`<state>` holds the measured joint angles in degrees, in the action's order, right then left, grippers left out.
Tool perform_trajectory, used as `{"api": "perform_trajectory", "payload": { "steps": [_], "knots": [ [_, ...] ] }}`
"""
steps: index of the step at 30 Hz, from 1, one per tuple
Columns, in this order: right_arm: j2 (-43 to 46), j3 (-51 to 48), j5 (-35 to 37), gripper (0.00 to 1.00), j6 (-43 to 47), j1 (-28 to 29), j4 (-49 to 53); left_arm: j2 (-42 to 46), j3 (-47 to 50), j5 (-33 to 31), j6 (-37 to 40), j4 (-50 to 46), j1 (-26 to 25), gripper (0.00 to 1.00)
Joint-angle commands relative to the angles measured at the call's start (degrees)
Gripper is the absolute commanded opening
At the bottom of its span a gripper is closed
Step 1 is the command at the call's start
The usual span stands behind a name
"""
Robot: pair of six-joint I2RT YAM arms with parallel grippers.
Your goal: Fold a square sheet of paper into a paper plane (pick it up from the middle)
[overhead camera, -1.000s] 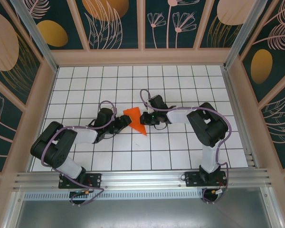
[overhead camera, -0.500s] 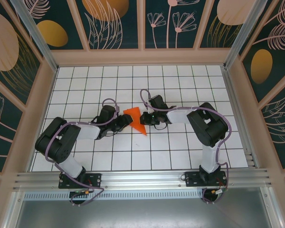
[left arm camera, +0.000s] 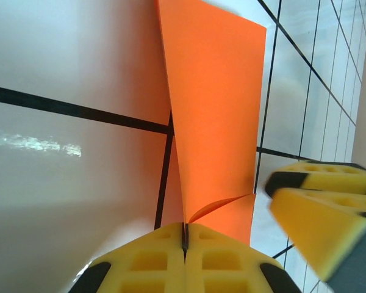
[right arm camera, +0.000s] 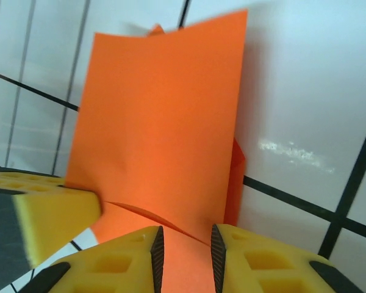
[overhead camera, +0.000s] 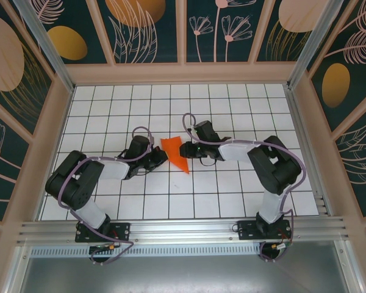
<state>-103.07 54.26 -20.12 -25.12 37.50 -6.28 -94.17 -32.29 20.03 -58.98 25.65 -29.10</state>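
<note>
orange paper sheet (overhead camera: 175, 152), one, folded, between two claws; left claw (left arm camera: 184, 237) pinches its edge, right claw (right arm camera: 183, 241) narrowly parted.

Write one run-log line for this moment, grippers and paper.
left gripper: shut on orange paper | right gripper: slightly open at its edge | fold: partly done

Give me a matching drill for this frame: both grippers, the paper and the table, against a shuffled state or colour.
Column one
1. left gripper
2. right gripper
3. paper
4. table

Column two
A. white with black grid lines
B. jaws a little apart
C. orange, narrowing to a point
D. jaws pressed together on a paper edge

Pairs: 1-D, 2-B, 3-C, 4-A
</note>
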Motion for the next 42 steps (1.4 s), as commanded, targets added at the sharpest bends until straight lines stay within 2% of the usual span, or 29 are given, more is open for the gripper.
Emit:
{"api": "perform_trajectory", "payload": {
  "steps": [1,9,14,20,32,42],
  "knots": [
    [5.01,-2.17,4.21,0.32,3.32,0.10,-4.88,2.86,-1.76,-3.71,0.46,-3.21,-0.81,0.00],
    [12.20,-11.72,8.12,0.35,15.55,3.91,-15.86,3.50,-5.14,-6.97,0.45,-8.11,-2.17,0.00],
    [13.18,-17.68,11.94,0.38,23.05,8.05,-25.08,2.26,-7.58,-7.75,1.10,-10.72,-2.45,0.00],
    [11.16,-20.69,13.95,0.38,27.56,10.19,-30.55,1.81,-9.32,-8.08,1.91,-12.85,-2.52,0.00],
    [2.82,-18.96,17.57,0.33,38.22,13.42,-37.29,1.80,-10.35,-7.74,2.12,-14.39,-2.49,0.00],
    [-3.93,-14.72,20.02,0.32,40.79,14.27,-40.40,1.47,-10.94,-7.02,2.22,-14.63,-2.54,0.00]
  ]
}}
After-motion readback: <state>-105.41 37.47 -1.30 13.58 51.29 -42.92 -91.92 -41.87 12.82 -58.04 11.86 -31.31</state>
